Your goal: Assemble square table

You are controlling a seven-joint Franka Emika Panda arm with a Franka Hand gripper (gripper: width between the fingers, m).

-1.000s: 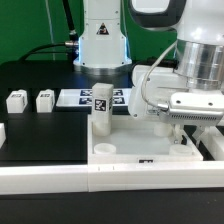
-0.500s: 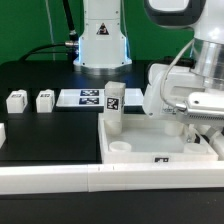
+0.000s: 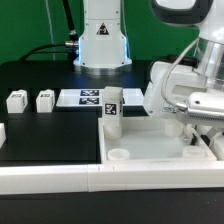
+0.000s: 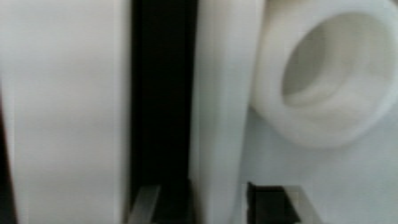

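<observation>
The square table's white top (image 3: 150, 150) lies at the exterior view's right, with a round socket (image 3: 118, 155) near its front corner. One tagged white leg (image 3: 110, 106) stands upright in its far corner on the exterior view's left. My gripper (image 3: 195, 140) reaches down at the top's right-hand side. In the wrist view the top's raised rim (image 4: 222, 90) runs between the two fingers of my gripper (image 4: 217, 205), beside a corner socket (image 4: 338, 80). The picture is too blurred to show whether the pads press on the rim.
Two loose tagged legs (image 3: 16, 100) (image 3: 44, 100) lie on the black mat at the exterior view's left. The marker board (image 3: 85, 97) lies behind the upright leg, before the robot's base (image 3: 103, 40). A long white border bar (image 3: 100, 182) runs along the front.
The table top slid toward the exterior view's right with the upright leg and my gripper. The tag on its front edge no longer shows.
</observation>
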